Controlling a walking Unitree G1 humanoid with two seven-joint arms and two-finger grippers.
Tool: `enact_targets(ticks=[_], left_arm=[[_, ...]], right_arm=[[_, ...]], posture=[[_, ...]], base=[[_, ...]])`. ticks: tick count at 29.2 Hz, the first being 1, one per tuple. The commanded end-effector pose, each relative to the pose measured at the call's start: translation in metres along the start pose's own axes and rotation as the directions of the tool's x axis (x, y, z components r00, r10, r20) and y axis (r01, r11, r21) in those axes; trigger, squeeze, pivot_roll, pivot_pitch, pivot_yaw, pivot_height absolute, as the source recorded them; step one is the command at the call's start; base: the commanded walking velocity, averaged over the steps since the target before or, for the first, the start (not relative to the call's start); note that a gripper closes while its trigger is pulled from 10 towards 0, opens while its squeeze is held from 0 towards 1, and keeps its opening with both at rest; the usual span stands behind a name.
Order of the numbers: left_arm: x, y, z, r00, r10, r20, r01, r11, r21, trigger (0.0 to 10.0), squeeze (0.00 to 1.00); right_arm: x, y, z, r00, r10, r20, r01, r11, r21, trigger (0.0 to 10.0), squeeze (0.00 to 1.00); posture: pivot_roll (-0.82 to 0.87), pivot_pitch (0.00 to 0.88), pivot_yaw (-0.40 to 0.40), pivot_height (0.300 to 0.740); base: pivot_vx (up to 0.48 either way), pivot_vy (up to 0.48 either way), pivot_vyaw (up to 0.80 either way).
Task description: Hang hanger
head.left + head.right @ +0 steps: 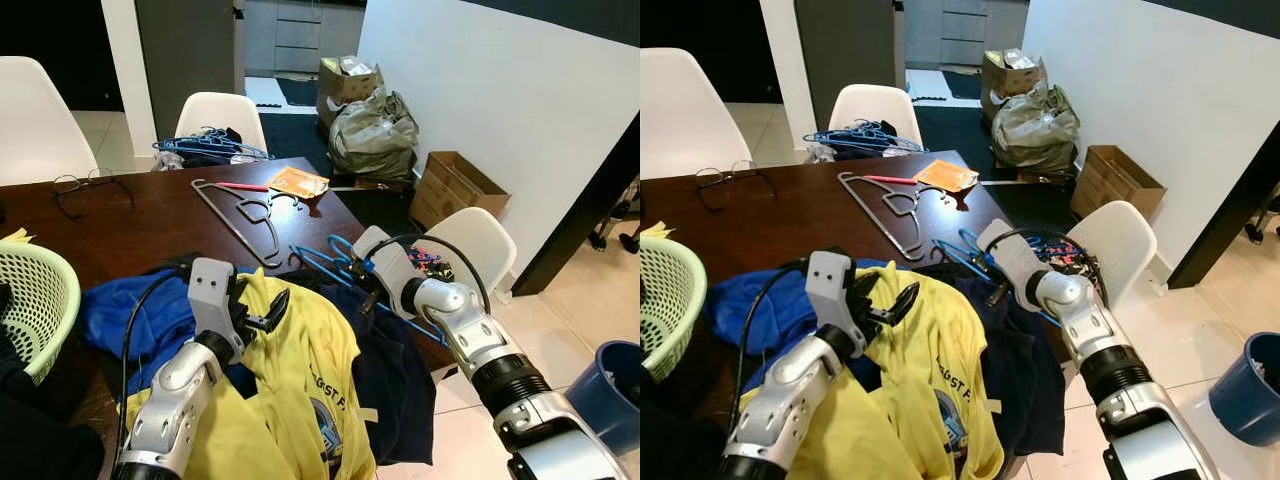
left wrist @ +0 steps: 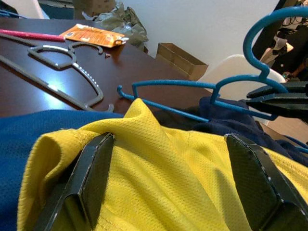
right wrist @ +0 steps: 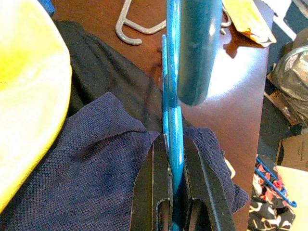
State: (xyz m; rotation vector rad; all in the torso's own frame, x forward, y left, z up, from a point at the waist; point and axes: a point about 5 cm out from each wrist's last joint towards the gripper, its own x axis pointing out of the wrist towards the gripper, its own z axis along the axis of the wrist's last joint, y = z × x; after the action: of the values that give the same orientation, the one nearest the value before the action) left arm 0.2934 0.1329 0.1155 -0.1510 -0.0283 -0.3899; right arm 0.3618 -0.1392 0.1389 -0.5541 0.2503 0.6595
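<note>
1. The blue hanger (image 2: 192, 89) is thin plastic with a curled hook and a slim lower bar; it lies tilted at the dark wooden table (image 1: 150, 225)'s right edge, over a navy shirt (image 3: 96, 159).
2. The right gripper (image 3: 174, 159) has its fingers pressed together on the hanger's neck, just below the hook; the hook rises above the pinch.
3. The left gripper (image 2: 168, 178) rests on a yellow shirt (image 1: 300, 370); its fingers (image 2: 91, 178) are spread wide, with fabric bunched between them.
4. A grey hanger (image 1: 240, 215) lies flat farther back on the table, near an orange packet (image 1: 298, 182); a pale green basket (image 1: 35, 300) sits at the left.
</note>
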Motion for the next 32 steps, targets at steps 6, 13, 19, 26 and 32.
enact_targets(ticks=[6,13,19,26,32], left_arm=[[-0.018,0.005,-0.006,0.997,0.07,-0.029,-0.07,0.997,0.021,10.0,0.0],[-0.039,0.013,-0.016,0.989,0.133,-0.064,-0.131,0.991,0.035,10.0,0.0],[-0.031,0.026,0.006,0.987,0.16,-0.008,-0.158,0.981,0.113,10.0,0.0],[-0.01,0.034,0.048,0.985,0.132,0.115,-0.15,0.975,0.161,10.0,0.0],[0.007,0.03,0.075,0.988,0.046,0.144,-0.078,0.972,0.223,10.0,0.0]], right_arm=[[0.014,0.023,-0.008,0.997,0.071,-0.006,-0.071,0.997,0.032,10.0,0.0],[0.02,0.033,-0.003,0.996,0.082,0.019,-0.083,0.996,0.043,10.0,0.0],[0.018,0.025,-0.001,0.998,-0.025,0.059,0.019,0.995,0.094,10.0,0.0],[0.006,0.01,-0.007,0.989,-0.134,0.068,0.12,0.978,0.172,10.0,0.0],[-0.005,0.006,-0.019,0.982,-0.183,0.047,0.171,0.968,0.182,10.0,0.0]], posture=[[0.25,0.0,-0.198,0.74],[0.27,0.0,-0.197,0.74],[0.18,0.0,-0.101,0.74],[0.07,0.0,-0.013,0.74],[0.02,0.0,0.027,0.74]], base=[[0.0,0.0,0.0],[0.0,0.0,0.0],[0.0,0.0,0.0],[0.0,0.0,-0.8],[0.0,0.0,-0.27]])
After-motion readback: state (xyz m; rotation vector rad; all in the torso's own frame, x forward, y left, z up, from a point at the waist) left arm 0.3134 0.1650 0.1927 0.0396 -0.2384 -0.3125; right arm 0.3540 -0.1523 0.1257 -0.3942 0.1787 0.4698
